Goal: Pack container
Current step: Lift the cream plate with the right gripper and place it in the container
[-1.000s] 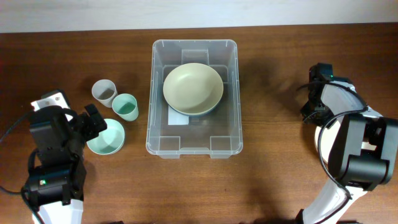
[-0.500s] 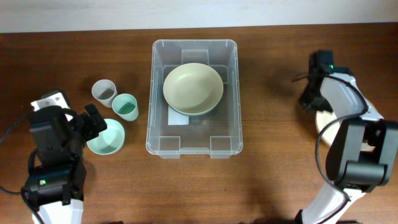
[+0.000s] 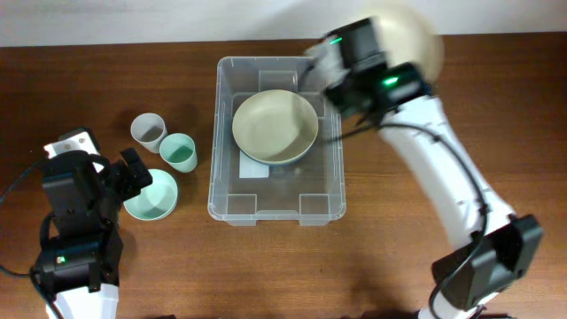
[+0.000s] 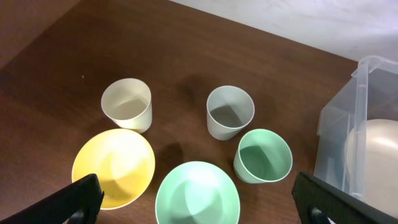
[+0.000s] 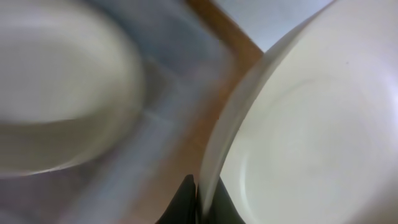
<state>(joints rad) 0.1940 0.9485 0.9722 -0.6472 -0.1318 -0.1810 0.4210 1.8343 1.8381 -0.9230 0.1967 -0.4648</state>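
Container [image 3: 275, 215]: clear bin, mid-table, long axis running near to far. An olive bowl [image 3: 275, 127] sits upright in its far half. A white label [image 3: 251, 168] shows on the base, partly under that bowl.

Right gripper [image 5: 195, 203]: clamped on the rim of a pale dish [image 5: 298, 137]. Dark fingers meet at the dish edge at the bottom of the wrist view. Overhead, the right arm reaches across to the bin's far right corner; the dish [image 3: 409, 37] is blurred there, up off the table, just right of the rim.

Left gripper [image 4: 199, 210]: spread wide, holding nothing, well above the table left of the bin.

Under and ahead of it:
- mint bowl [image 4: 197, 194] between the fingertips
- yellow bowl [image 4: 114, 167] to its left
- green cup [image 4: 263, 155], upright, nearest the bin
- grey cup [image 4: 230, 112] and cream cup [image 4: 127, 104] farther back, apart from each other
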